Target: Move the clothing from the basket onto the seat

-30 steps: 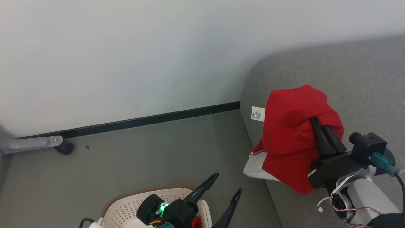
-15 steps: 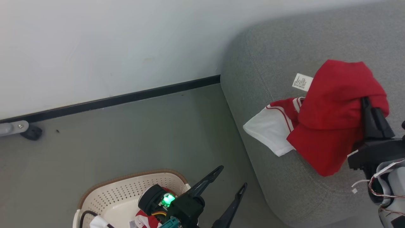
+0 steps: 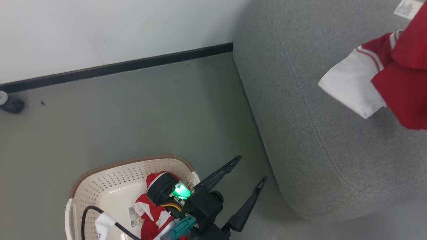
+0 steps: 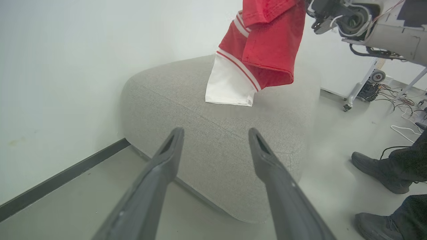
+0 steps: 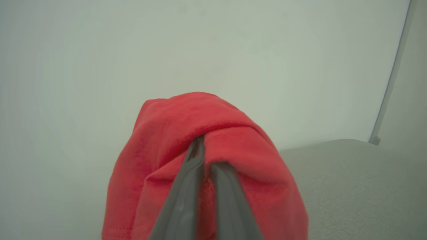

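A red garment with a white sleeve [image 3: 397,76] hangs above the grey seat [image 3: 317,126] at the right edge of the head view. In the right wrist view my right gripper [image 5: 206,151] is shut on this clothing [image 5: 200,133], which drapes over both fingers. The left wrist view shows the same garment [image 4: 263,50] dangling over the seat [image 4: 217,133]. My left gripper [image 3: 248,168] is open with nothing between its fingers, above the floor between basket and seat; the left gripper [image 4: 215,136] points at the seat's corner. The cream basket [image 3: 106,186] at lower left holds more red and white clothing [image 3: 150,213].
A white wall with a black baseboard [image 3: 116,68] runs behind the floor. A castor [image 3: 10,103] sits at the far left. In the left wrist view a person's shoes [image 4: 377,170] stand right of the seat, near cables [image 4: 400,113] and a wheeled stand.
The head camera has swung, so the basket's inside now shows and the seat fills the right. The red garment has gone further right and up over the seat, still held.
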Tool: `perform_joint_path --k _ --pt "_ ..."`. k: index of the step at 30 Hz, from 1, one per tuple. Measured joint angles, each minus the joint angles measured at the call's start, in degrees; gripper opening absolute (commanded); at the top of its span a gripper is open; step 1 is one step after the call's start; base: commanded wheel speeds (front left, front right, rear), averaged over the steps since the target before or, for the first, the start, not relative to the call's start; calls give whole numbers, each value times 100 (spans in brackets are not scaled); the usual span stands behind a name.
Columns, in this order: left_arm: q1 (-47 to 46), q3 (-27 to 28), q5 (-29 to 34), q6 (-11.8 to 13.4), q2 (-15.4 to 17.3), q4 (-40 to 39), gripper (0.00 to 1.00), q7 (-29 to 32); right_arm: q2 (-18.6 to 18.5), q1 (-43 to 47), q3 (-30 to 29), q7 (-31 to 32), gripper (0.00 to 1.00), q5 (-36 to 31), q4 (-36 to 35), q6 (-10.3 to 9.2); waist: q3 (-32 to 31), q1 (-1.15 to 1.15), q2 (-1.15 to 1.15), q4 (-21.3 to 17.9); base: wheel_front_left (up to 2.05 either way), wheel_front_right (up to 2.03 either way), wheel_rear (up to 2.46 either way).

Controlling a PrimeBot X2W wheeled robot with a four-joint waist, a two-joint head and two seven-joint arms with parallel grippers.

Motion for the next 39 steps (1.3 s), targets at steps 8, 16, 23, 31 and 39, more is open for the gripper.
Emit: perform_joint_path --k 8,16,23,31,39 --pt "-252 -43 90 -15 55 -152 100 101 -410 -793 -404 -15 0 134 357 63 442 0 0 116 0 0 0" --pt "-489 -67 148 -52 45 -210 100 196 -649 -1278 -672 -25 0 274 847 159 875 1 0 262 0 0 0" --pt "-609 -65 178 -56 51 -249 100 201 -631 -1472 -802 -26 0 479 1378 279 1154 0 0 379 0 0 0" --pt "-644 -31 324 -55 122 -320 100 245 -404 -1580 -859 -41 0 528 1913 356 1483 1 0 435 0 0 0" --pt "-758 -46 324 -99 108 -178 100 244 -334 -1639 -858 -42 100 522 2351 455 1558 0 0 378 0 0 0"
